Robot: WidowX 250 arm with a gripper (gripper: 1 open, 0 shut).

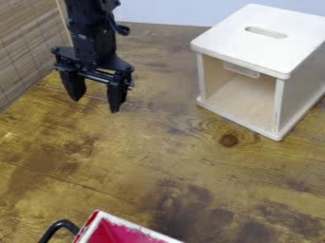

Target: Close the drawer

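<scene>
Gripper (pixel 93 97) – black, pointing down, jaws spread wide, nothing between them, upper left above wooden table (pixel 165 161) | drawer (pixel 124 231) – red inside, bottom edge, black loop (pixel 56 230) at corner | pale wooden box (pixel 260 65) upper right

Drawer (pixel 127 231) at front edge, wooden box (pixel 260 65) back right, gripper (pixel 91 93) back left.

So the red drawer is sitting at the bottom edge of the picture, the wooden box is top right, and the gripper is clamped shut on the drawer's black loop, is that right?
Not quite. The gripper is open and holds nothing; it hangs over the bare table at upper left, far from the black loop. The camera view shows this. The red drawer at the bottom edge and the wooden box at top right are right.
</scene>
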